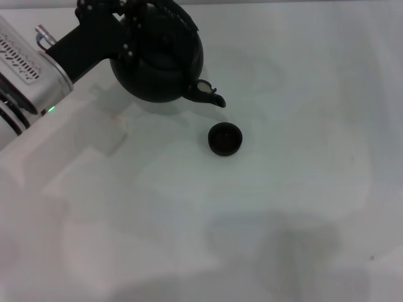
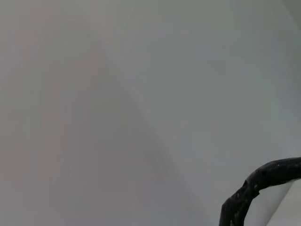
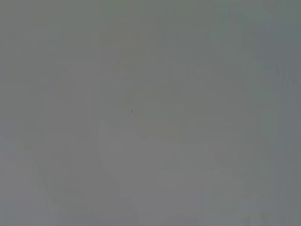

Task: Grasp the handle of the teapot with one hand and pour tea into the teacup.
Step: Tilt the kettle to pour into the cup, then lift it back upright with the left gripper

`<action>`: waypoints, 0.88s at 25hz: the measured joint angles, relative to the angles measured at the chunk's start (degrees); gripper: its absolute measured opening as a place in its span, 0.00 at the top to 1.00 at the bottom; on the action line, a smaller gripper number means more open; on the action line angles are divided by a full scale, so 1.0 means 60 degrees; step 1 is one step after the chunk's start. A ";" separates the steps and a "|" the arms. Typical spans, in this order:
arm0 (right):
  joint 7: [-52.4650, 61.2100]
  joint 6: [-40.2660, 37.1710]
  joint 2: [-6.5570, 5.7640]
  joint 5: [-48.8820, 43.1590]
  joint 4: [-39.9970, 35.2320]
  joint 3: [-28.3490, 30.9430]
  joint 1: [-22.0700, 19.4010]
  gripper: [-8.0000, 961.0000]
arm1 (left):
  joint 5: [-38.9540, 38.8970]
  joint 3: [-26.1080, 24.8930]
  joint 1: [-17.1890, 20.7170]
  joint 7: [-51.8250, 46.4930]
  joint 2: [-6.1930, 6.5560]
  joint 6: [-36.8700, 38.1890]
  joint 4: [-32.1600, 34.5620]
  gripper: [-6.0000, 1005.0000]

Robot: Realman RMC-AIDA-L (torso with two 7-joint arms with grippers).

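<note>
In the head view the round matte black teapot (image 1: pixel 157 63) is left of centre at the back of the white table. Its short spout (image 1: pixel 208 94) points down and toward the teacup (image 1: pixel 225 138), a tiny black bowl just in front of the spout tip and apart from it. My left gripper (image 1: pixel 133 28) comes in from the left and is shut on the dark arched handle (image 1: pixel 184 24) over the pot's top. A rough black piece of that handle (image 2: pixel 270 173) shows in the left wrist view. The right gripper is out of view.
The white table (image 1: pixel 296 189) carries faint shadows and creases across its middle and front. The silver forearm of my left arm (image 1: pixel 28 69) crosses the far left corner. The right wrist view shows only a plain grey surface.
</note>
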 joint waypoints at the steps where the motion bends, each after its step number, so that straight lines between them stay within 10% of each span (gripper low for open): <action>1: 0.0014 -0.0015 0.0000 0.0000 0.0004 0.0000 -0.0016 0.13 | 0.0034 0.0000 -0.0033 0.0001 0.0000 -0.0052 0.0010 0.90; 22: 0.0116 -0.0068 -0.0005 0.0013 0.0010 0.0000 -0.0086 0.13 | 0.1115 0.0000 -0.0611 -0.0091 0.0059 -0.0574 -0.0048 0.90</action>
